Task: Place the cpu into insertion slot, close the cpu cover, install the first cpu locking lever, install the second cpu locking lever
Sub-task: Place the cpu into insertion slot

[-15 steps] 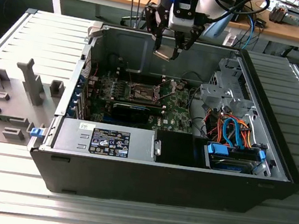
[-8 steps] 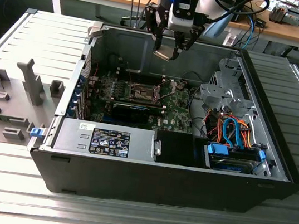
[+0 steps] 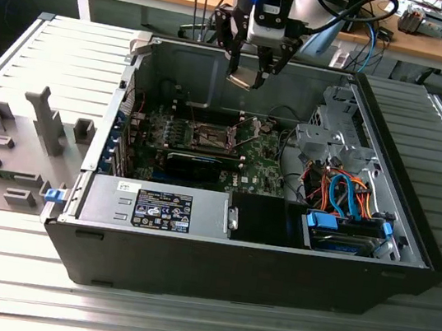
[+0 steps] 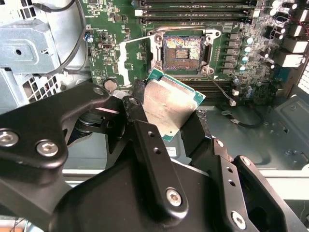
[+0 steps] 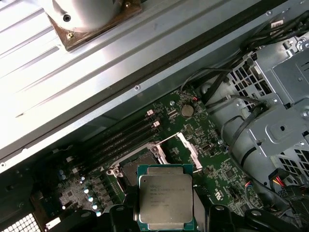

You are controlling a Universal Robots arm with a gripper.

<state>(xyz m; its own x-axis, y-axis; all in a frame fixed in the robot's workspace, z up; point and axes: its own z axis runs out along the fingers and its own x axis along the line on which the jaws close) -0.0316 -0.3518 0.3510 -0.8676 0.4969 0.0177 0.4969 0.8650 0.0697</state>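
An open computer case (image 3: 239, 268) is laid on the ribbed metal table (image 3: 180, 326), its motherboard (image 3: 262, 167) exposed. Above the case's far wall the gripper (image 3: 249, 74) is seen clamped on the cpu (image 3: 242, 79), whose edges are pinched between the black fingers (image 4: 145, 128) in the second wrist view. The insertion slot (image 4: 182, 48) lies bare below, well apart from the chip, and the cpu cover (image 4: 133, 55) is swung open beside it. The first step, placing the cpu, is judged to be in hand, with nothing seated yet. For that placing, the chip's edges would need to be squared with the socket rim and the chip brought down level.
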